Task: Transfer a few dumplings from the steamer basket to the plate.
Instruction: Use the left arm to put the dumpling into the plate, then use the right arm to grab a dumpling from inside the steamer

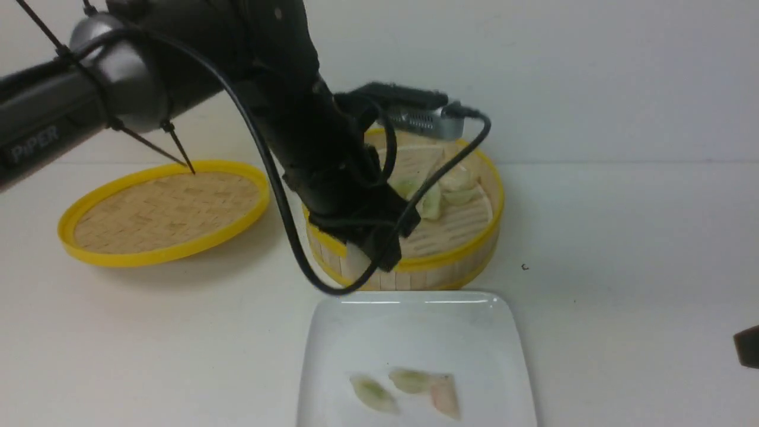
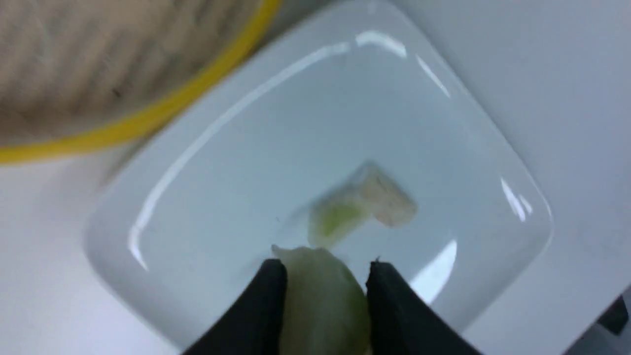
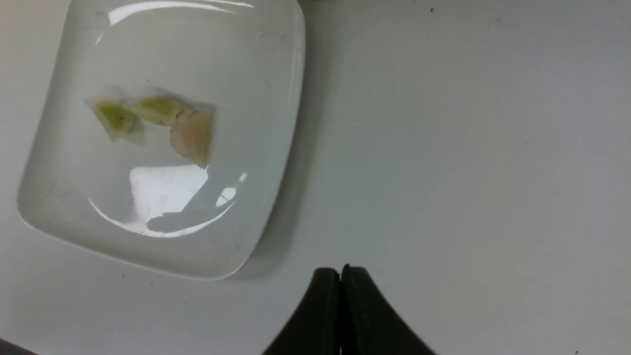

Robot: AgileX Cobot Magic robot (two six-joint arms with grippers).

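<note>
Left wrist view: a pale green dumpling (image 2: pixel 323 301) is pinched between the black jaws of the left gripper (image 2: pixel 325 268), above the plate (image 2: pixel 236 148). Likely trouble: the soft, slick skin may cling to one jaw on release, or the piece may land on the others and stick. Three dumplings (image 1: pixel 412 382) lie clustered on the plate's near half. The steamer basket (image 1: pixel 450 258) just behind it holds several more dumplings (image 1: pixel 442 190). A woven lid (image 1: pixel 163 210) lies well apart. The right gripper (image 3: pixel 341 270), pressed closed on nothing, hangs over the bare table (image 3: pixel 468 148) beside the plate.
</note>
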